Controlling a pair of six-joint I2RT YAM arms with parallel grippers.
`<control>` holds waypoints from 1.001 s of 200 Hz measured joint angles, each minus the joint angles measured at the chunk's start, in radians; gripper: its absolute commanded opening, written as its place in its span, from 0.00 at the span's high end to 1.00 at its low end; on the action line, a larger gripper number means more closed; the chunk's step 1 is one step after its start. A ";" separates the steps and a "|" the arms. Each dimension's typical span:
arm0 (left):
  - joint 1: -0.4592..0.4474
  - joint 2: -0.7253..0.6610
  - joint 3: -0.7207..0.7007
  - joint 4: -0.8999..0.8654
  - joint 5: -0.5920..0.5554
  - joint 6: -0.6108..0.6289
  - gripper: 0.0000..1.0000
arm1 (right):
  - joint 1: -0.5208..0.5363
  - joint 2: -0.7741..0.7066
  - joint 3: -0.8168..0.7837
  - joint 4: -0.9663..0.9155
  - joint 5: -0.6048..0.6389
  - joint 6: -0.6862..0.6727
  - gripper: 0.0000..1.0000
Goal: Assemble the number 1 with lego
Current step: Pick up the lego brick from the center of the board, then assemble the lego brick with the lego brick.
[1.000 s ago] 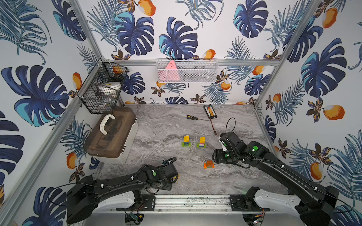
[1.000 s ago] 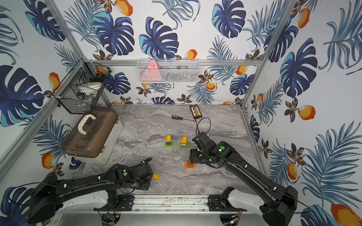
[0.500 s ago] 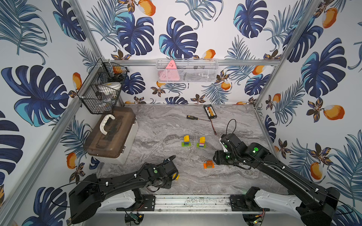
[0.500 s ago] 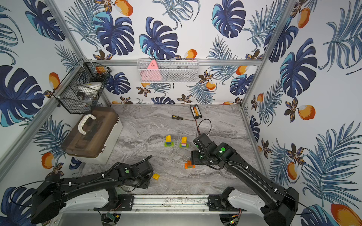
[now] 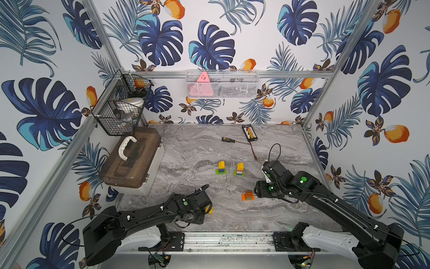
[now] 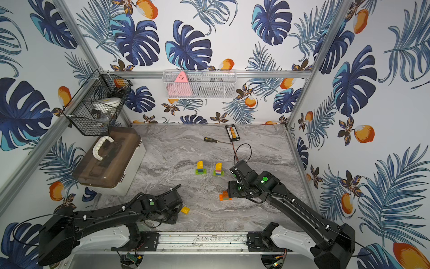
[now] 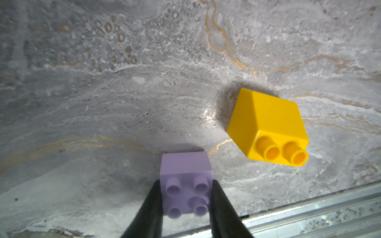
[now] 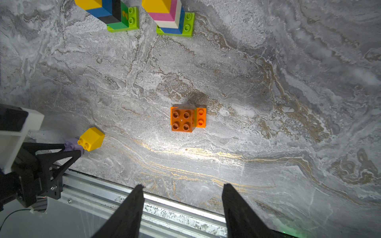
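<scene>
**Left tool [image 7: 186, 197] gripped purple brick [image 7: 185, 171] at front edge of the surface [image 7: 103, 92]**
Right tool [image 8: 182, 193] stood open near orange bricks [image 8: 182, 119]; yellow brick [image 7: 266, 121] stood upright.

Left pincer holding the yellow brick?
No, the left pincer is shut on the purple brick; the yellow brick stands upright, apart from it.

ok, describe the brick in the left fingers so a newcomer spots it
Near the front rail of the marble table, left arm's side, sit two bricks. The purple brick is the one clamped between the black fingers. It is pale lilac; the yellow brick beside it lies free.
</scene>
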 measured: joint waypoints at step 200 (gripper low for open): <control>-0.209 0.803 1.172 -0.200 -0.099 -0.336 0.91 | -0.749 0.000 -0.200 0.111 -0.262 0.040 0.00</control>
